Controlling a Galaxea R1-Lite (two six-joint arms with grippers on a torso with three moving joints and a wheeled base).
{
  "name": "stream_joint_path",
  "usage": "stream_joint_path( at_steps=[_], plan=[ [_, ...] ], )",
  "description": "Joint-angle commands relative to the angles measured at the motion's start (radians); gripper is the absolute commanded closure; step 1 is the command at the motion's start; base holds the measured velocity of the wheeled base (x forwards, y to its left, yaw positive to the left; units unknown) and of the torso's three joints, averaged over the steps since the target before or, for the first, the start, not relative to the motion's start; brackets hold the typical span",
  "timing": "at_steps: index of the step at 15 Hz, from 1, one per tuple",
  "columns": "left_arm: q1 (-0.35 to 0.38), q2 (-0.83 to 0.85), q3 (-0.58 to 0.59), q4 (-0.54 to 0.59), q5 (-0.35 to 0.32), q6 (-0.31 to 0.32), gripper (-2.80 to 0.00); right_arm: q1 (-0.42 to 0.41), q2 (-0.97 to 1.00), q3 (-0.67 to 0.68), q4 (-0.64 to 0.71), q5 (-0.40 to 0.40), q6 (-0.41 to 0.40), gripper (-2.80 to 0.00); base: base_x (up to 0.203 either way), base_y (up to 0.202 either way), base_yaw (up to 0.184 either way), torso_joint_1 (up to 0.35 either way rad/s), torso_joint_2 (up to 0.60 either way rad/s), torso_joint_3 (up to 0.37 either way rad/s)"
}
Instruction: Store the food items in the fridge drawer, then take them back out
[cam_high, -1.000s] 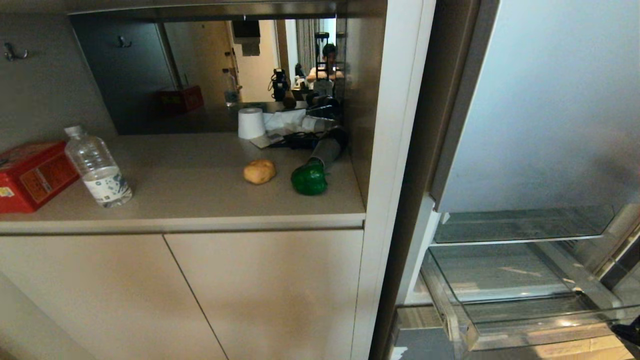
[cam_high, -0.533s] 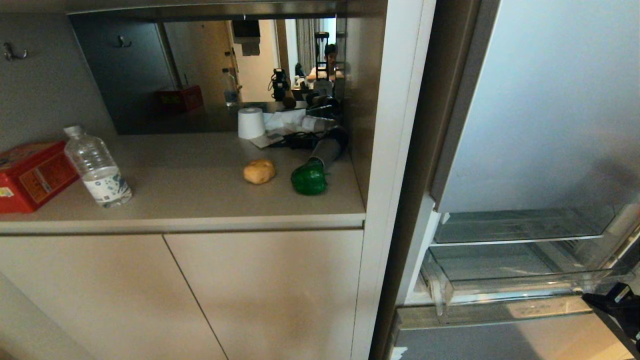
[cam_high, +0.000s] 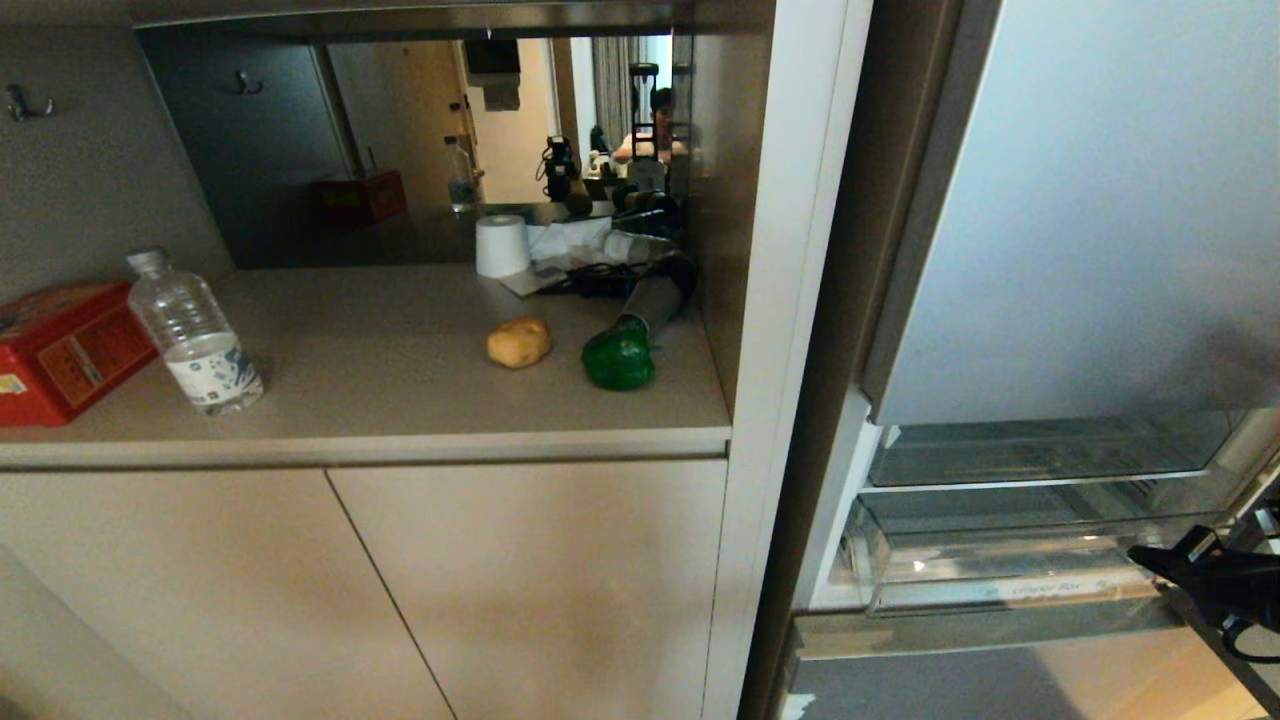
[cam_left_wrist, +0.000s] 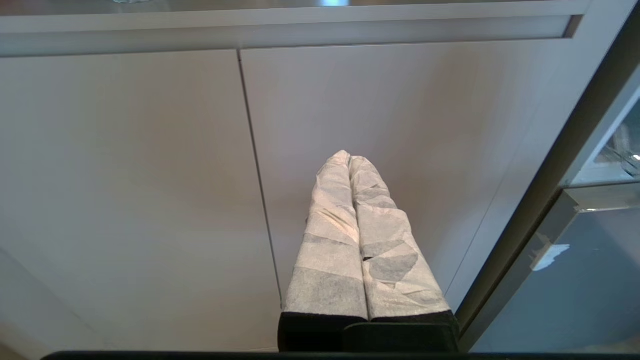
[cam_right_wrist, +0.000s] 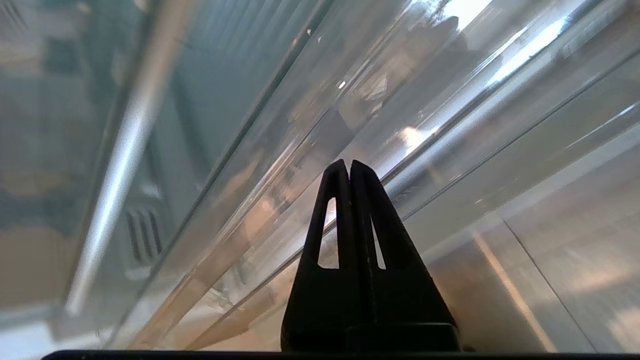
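Note:
Both food items lie on the beige counter (cam_high: 380, 400): a golden-brown lump (cam_high: 519, 343) and, to its right, a glossy green bell pepper (cam_high: 619, 360). At the lower right the fridge drawer (cam_high: 990, 628) stands partly pulled out, with its clear bin (cam_high: 1000, 560) empty. My right gripper (cam_high: 1142, 556) (cam_right_wrist: 348, 163) is shut and holds nothing; its black tips rest at the bin's clear front wall on the right side. My left gripper (cam_left_wrist: 348, 156), wrapped in white tape, is shut and empty, and hangs in front of the cabinet doors (cam_left_wrist: 150, 175) under the counter.
A clear water bottle (cam_high: 195, 335) and a red tin box (cam_high: 60, 350) stand at the counter's left. A white paper roll (cam_high: 502, 246) and dark clutter (cam_high: 640, 280) sit at the back. The tall fridge door (cam_high: 1100, 220) rises above the drawer, with a glass shelf (cam_high: 1040, 450) below it.
The drawer and its clear bin have slid back into the fridge. My right gripper has come up into the head view from the lower right edge, following the bin's front.

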Motion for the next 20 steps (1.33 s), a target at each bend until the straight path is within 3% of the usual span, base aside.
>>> stream_joint_path(
  at_steps=[1, 11, 20],
  plan=[
    [0.000, 0.000, 0.011, 0.000, 0.000, -0.001, 0.00, 0.023, 0.026, -0.063, -0.008, 0.003, 0.041, 0.00, 0.000, 0.000, 0.000, 0.000, 0.00, 0.000],
    [0.000, 0.000, 0.011, 0.000, 0.000, 0.000, 0.00, 0.096, 0.069, -0.157, -0.008, 0.000, 0.052, 0.00, 0.000, 0.000, 0.000, 0.000, 0.00, 0.000],
    [0.000, 0.000, 0.011, 0.000, 0.001, -0.001, 0.00, 0.100, 0.022, -0.012, -0.029, -0.002, 0.073, 0.00, 0.000, 0.000, 0.000, 0.000, 0.00, 0.000]
  ],
)
